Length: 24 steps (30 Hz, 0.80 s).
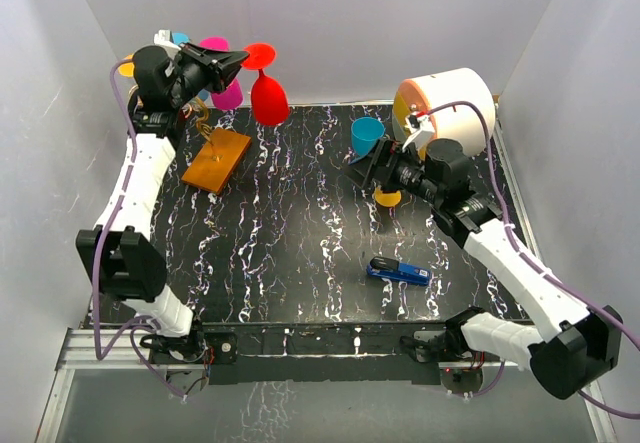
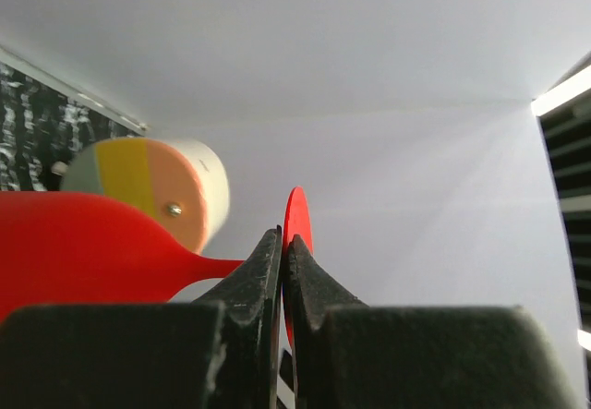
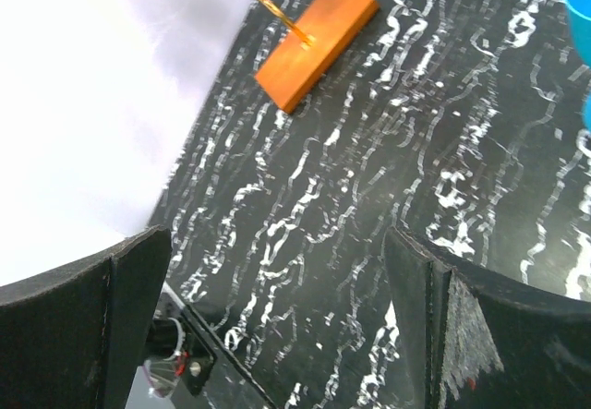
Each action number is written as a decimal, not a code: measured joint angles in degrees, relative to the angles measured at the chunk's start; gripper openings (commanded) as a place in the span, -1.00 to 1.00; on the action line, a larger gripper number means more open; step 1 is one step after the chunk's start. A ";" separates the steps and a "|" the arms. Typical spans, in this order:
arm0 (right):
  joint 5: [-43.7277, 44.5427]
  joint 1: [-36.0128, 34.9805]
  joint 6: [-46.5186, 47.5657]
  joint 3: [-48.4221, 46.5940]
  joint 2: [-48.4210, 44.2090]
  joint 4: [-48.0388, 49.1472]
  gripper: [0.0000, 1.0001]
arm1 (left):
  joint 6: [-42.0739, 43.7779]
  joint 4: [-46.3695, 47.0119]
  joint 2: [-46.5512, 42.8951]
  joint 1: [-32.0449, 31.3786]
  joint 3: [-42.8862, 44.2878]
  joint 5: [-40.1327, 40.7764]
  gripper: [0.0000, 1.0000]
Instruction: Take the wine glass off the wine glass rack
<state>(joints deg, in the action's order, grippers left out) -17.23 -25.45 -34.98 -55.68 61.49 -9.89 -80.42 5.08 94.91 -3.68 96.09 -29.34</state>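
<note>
The red wine glass (image 1: 268, 101) hangs in the air to the right of the wine glass rack (image 1: 203, 115), a gold wire stand on an orange base (image 1: 216, 159). My left gripper (image 1: 232, 62) is shut on the glass's round red foot (image 1: 260, 56). In the left wrist view the jaws (image 2: 284, 243) pinch the foot disc (image 2: 296, 215), with the red bowl (image 2: 83, 252) to the left. Pink (image 1: 228, 95), orange and blue glasses still hang on the rack. My right gripper (image 1: 360, 168) is open and empty over the table; in its wrist view (image 3: 277, 270) the rack base (image 3: 317, 42) lies far ahead.
A blue cup (image 1: 366, 135) and a yellow piece (image 1: 388, 198) sit beside the right gripper. A white and orange drum (image 1: 445, 103) stands at the back right. A blue stapler (image 1: 398, 272) lies at the front right. White walls enclose the table.
</note>
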 measured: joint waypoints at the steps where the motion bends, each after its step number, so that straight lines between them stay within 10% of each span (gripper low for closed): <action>1: -0.94 0.00 -0.76 -0.17 0.74 1.33 0.97 | -1.62 1.86 -1.60 -0.20 -1.99 -0.42 -1.00; 24: -14.47 -6.27 -35.19 -6.47 25.24 60.13 0.85 | -24.65 28.83 -27.06 -1.22 -27.54 -3.34 -1.00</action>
<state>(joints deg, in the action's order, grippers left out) -31.70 -31.73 -70.17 -62.15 86.74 50.24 -105.08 33.91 67.85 -4.91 68.55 -32.69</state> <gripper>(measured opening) 0.964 0.018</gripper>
